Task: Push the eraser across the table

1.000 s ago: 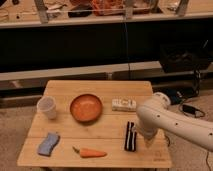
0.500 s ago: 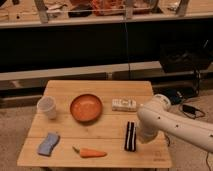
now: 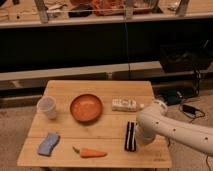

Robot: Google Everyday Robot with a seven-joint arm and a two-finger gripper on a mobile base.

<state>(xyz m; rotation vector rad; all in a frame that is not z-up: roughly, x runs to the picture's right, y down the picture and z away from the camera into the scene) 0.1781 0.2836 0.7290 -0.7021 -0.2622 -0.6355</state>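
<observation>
The eraser point(image 3: 130, 136) is a small black block with pale lengthwise stripes. It lies flat near the front right of the wooden slat table point(image 3: 100, 90), pointing front to back. My white arm reaches in from the right and bends down just right of the eraser. The gripper point(image 3: 139, 140) sits at the arm's lower end, close against the eraser's right side, mostly hidden behind the arm and shut. Whether it touches the eraser does not show.
An orange bowl point(image 3: 86, 107) sits mid-table, with a white bottle point(image 3: 125, 105) lying on its side to its right. A white cup point(image 3: 47, 107) stands at the left. A blue-grey sponge point(image 3: 48, 143) and a carrot point(image 3: 92, 153) lie along the front edge. Dark shelving stands behind.
The arm has shifted only slightly beside the eraser, and the gripper has closed. The eraser and the other objects lie where they were.
</observation>
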